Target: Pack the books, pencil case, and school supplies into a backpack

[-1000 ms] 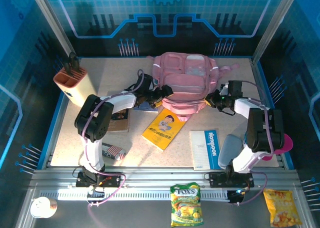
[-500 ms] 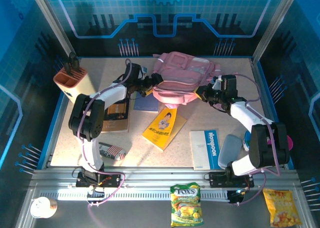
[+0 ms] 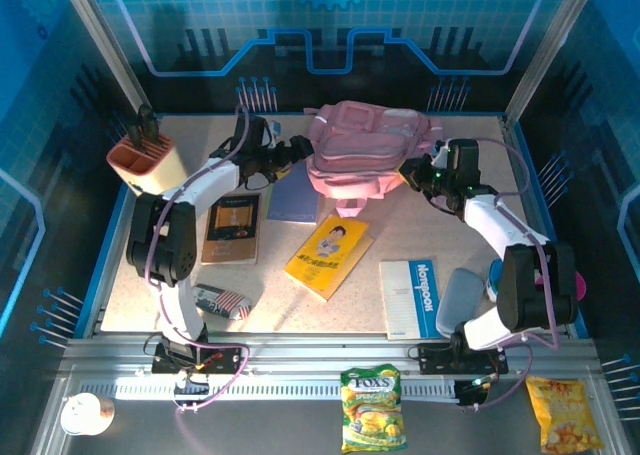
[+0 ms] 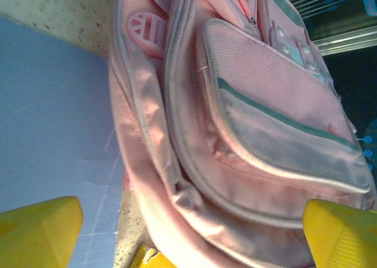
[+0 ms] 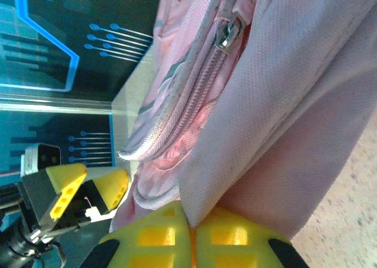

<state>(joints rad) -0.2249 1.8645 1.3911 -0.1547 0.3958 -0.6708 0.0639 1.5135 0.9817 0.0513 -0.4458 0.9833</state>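
The right tool (image 5: 191, 221) is clenched on a fold of the pink backpack (image 3: 365, 145), which sits at the far middle of the counter (image 3: 300, 315). The left tool (image 3: 300, 147) hangs released just beside the bag's left side, gripping nothing. Packing looks barely begun. The blue-purple book (image 3: 293, 197), dark book (image 3: 232, 225), yellow book (image 3: 328, 255) and white book (image 3: 412, 295) lie flat outside the bag, and the pencil case (image 3: 222, 302) lies near the left arm's base. The zip (image 5: 227, 35) looks closed, so opening likely comes first.
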